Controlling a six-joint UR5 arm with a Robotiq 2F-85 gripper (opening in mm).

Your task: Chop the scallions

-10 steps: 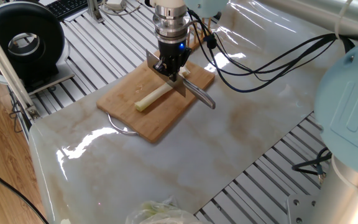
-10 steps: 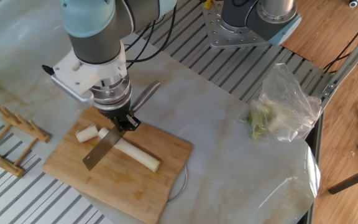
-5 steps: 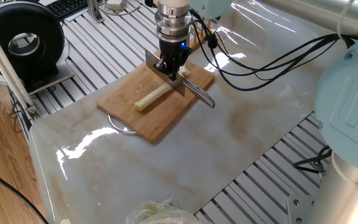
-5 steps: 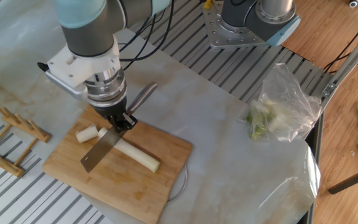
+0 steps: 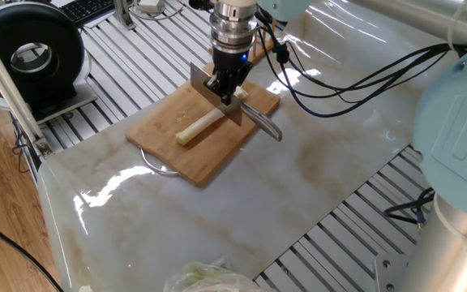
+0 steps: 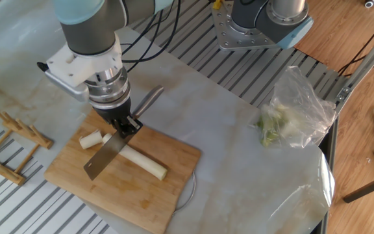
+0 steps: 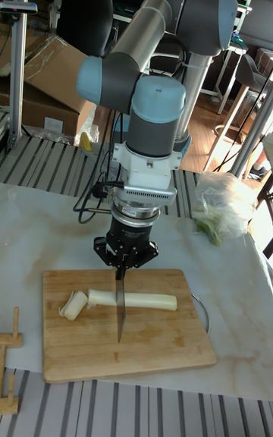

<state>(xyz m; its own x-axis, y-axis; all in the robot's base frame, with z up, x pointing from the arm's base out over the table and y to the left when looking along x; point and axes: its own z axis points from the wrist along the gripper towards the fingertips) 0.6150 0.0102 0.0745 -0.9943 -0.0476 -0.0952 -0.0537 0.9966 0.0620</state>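
Note:
A long pale scallion stalk (image 6: pixel 145 162) (image 5: pixel 199 127) (image 7: pixel 148 301) lies on the wooden cutting board (image 6: pixel 132 192) (image 5: pixel 209 158) (image 7: pixel 152 346). A short cut chunk (image 6: pixel 89 139) (image 7: pixel 73 305) rests just off its end. My gripper (image 6: pixel 126 125) (image 5: pixel 227 88) (image 7: pixel 126 253) is shut on a knife. Its blade (image 6: pixel 104 156) (image 7: pixel 120 308) points down across the stalk near the cut end. The metal handle (image 6: pixel 149 99) (image 5: pixel 263 124) sticks out behind. How deep the blade sits in the stalk is not visible.
A clear plastic bag of pale leafy greens (image 6: pixel 292 110) (image 7: pixel 222 209) (image 5: pixel 205 277) lies on the marble sheet away from the board. A small wooden rack (image 6: pixel 12 140) stands at the table edge beside the board. A wire loop (image 5: pixel 154 162) pokes out under the board.
My gripper and the knife have shifted slightly sideways over the board. The stalk and the cut chunk lie where they were.

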